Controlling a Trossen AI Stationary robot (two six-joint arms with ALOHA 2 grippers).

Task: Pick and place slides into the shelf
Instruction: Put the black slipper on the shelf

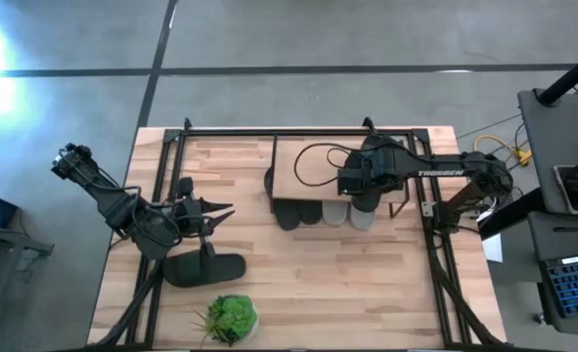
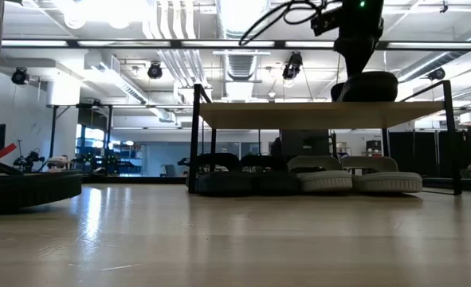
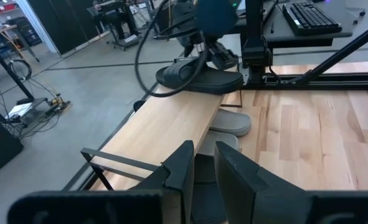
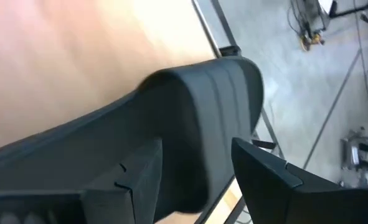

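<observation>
- High view: the left gripper is seen on the left of the table, with its fingers nearly closed and nothing held.
- One black slide is seen lying flat on the table just beside it, near the green plant.
- The shelf is seen in the middle, with dark and light grey slides lined up under it.
- The right gripper is seen over the shelf top, part open at a dark slide that is set on the board.
</observation>
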